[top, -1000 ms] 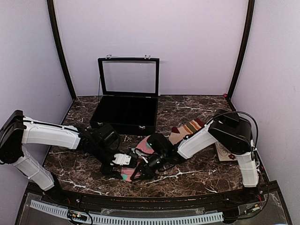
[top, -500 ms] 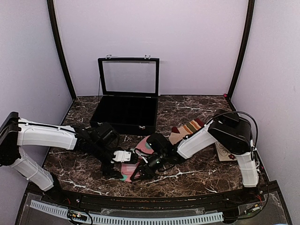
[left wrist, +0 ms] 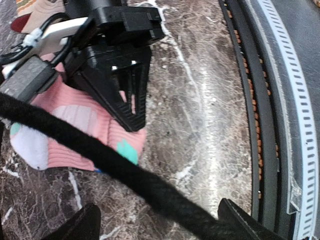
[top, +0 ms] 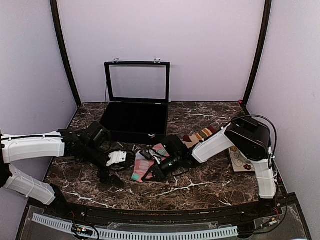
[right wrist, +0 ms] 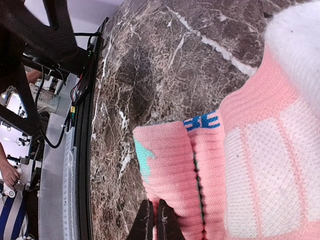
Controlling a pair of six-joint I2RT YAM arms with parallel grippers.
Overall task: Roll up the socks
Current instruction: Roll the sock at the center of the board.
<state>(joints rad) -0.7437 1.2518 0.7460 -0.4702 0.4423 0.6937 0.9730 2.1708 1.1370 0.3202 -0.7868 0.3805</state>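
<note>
A: Where are the socks right now?

B: The pink sock [top: 140, 169] lies on the dark marble table [top: 210, 192], between the two arms. It is a little in front of an open black case [top: 134, 122] with a glass lid. It has a mint patch and a pale toe. The tan striped sock [top: 200, 136] sits well off to its right, partly behind the right forearm, with neither claw on it.

A: Is anything holding the pink one?

B: Yes, the right gripper [right wrist: 153, 220]. Its two black fingers are pinched together on the ribbed pink edge at the end nearest the table's front.

A: And the left one?

B: The left gripper [left wrist: 160, 215] hangs low over bare marble just to the left of the pink sock. Its fingers are spread wide with nothing between them. A black cable [left wrist: 100, 155] droops across its wrist camera's view.
</note>
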